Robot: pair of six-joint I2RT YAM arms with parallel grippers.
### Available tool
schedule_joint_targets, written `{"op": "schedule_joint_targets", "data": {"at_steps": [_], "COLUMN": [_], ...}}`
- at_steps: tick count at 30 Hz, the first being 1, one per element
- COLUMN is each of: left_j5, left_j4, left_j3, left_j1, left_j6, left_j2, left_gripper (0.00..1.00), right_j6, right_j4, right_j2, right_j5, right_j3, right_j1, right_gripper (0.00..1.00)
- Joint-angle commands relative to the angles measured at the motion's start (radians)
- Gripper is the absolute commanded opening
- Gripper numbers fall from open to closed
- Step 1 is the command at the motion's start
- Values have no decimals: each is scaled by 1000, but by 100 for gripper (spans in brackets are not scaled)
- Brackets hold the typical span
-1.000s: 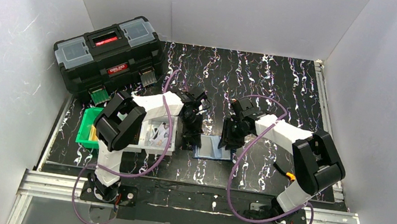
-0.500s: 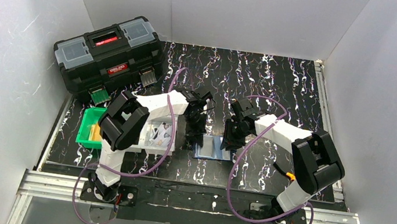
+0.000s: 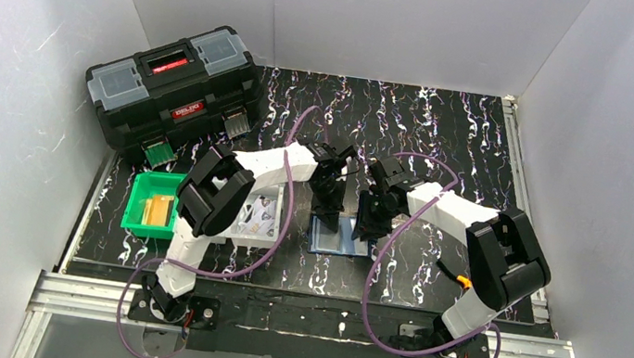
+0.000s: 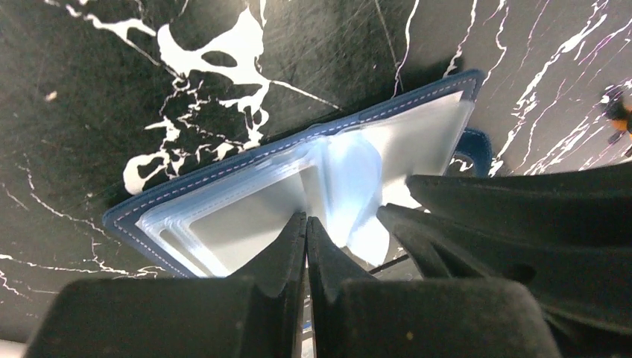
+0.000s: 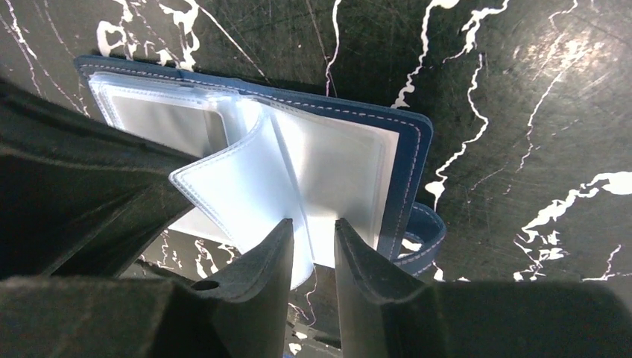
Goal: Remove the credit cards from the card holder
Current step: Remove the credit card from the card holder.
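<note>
1. Spread open with its clear inner pockets facing up, the card holder (image 3: 335,236) lies flat on the black marbled table (image 3: 432,130), near the middle and between the two grippers.
2. Its long axis runs left to right, with the fold running near to far across the middle; a small blue tab (image 5: 428,224) sticks out past the edge of one cover.
3. Its pockets show pale and see-through, and one leaf curls up off the stack.
4. Resting tip-down on the left half of the pockets, the left gripper (image 4: 305,224) has its fingers pressed together, with nothing seen between them.
5. Over the right half, the right gripper (image 5: 313,227) has its fingers partly apart with the raised clear leaf between them; whether they pinch it cannot be told.
6. Left of the holder, white printed slips (image 3: 257,215) lie partly under the left arm.
7. Further left, a green bin (image 3: 144,181) holds orange-tan credit cards (image 3: 159,210); their number cannot be told.
8. At the far left, a black toolbox (image 3: 174,87) sits with its lid down.
</note>
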State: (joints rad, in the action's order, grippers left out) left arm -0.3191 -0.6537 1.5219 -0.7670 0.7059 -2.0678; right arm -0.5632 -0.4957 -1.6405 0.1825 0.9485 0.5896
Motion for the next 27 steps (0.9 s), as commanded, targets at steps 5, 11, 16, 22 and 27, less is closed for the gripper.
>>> {"op": "schedule_joint_targets", "data": {"at_steps": [5, 11, 16, 22, 27], "left_j5": [-32, -65, -117, -114, -59], "left_j4": [-21, -14, 26, 37, -14], "left_j3": [82, 116, 117, 125, 135], "left_j1": [-12, -29, -44, -47, -35], "left_j6": [-11, 0, 27, 23, -15], "left_j2": [1, -17, -51, -58, -2], "left_gripper": [0, 0, 0, 0, 3], "right_j6": [38, 40, 31, 13, -7], "right_j4": [-113, -193, -200, -176, -156], "right_j2": [131, 224, 293, 298, 286], "right_j5": [-43, -112, -131, -84, -38], "right_j3": [110, 140, 104, 62, 66], "right_j1": [1, -12, -28, -30, -29], "right_gripper": [40, 42, 43, 43, 43]}}
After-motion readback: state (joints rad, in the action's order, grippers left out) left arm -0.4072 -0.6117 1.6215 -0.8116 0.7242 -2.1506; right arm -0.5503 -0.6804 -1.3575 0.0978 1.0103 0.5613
